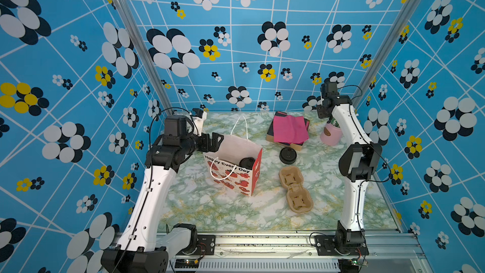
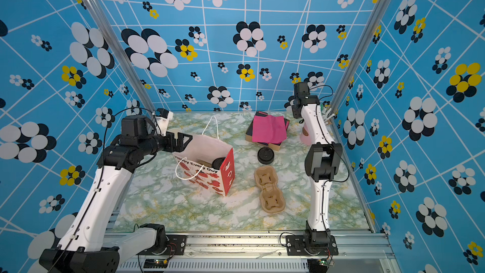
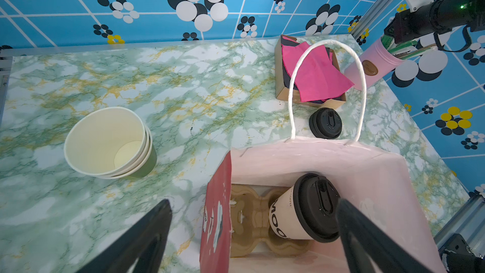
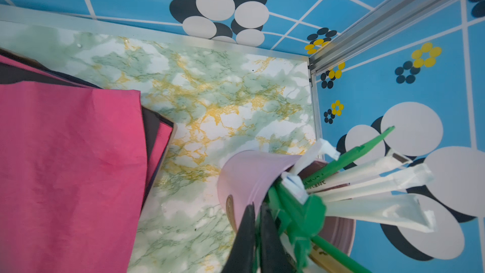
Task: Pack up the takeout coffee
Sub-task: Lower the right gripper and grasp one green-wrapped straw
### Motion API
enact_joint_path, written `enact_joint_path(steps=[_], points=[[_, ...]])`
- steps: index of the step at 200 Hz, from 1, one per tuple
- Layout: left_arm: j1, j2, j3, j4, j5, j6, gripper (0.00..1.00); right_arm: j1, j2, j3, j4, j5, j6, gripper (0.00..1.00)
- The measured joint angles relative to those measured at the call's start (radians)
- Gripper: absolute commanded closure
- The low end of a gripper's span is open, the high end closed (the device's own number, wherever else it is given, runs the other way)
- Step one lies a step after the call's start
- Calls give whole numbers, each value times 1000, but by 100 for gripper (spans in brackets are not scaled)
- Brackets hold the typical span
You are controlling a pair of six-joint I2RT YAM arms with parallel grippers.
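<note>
Clearly spread wide and gripping nothing: left claw (image 3: pixel 253 202), poised above the open gift bag (image 3: pixel 315 151), one finger (image 3: pixel 147 232) over the table outside the bag's red side, its mate over the inside. Just beneath, inside the bag: takeout coffee (image 3: pixel 301 207), a white cup with its black lid on, leaning tilted in one pocket of a brown cup carrier (image 3: pixel 245 216) on the bag floor. Around the bag, on the marble-patterned table (image 1: pixel 210 206): a stack of lidless cups (image 3: pixel 110 143), a loose black lid (image 1: pixel 288 154), a second carrier (image 1: pixel 295 193) and a box of pink napkins (image 1: pixel 288 128). Off in the far right corner: right claw (image 4: pixel 257 207), pressed shut, right at the rim of a pink cup (image 4: pixel 244 179) stuffed with green sticks (image 4: pixel 349 154) and wrapped straws (image 4: pixel 380 183). Between its fingers a sliver of green, pinched or merely behind, impossible to tell.
</note>
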Motion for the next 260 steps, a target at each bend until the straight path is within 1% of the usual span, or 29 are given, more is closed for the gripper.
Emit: enact_joint_path(steps=[50, 90, 160, 260], points=[[0, 0, 0, 0, 6, 0, 1, 0, 0, 2, 0, 35, -20, 100], [0, 0, 0, 0, 7, 0, 1, 0, -14, 2, -8, 32, -22, 100], [0, 0, 0, 0, 18, -2, 1, 0, -211, 3, -37, -18, -3, 100], [0, 0, 0, 4, 29, -8, 1, 0, -392, 8, -85, -105, 27, 100]])
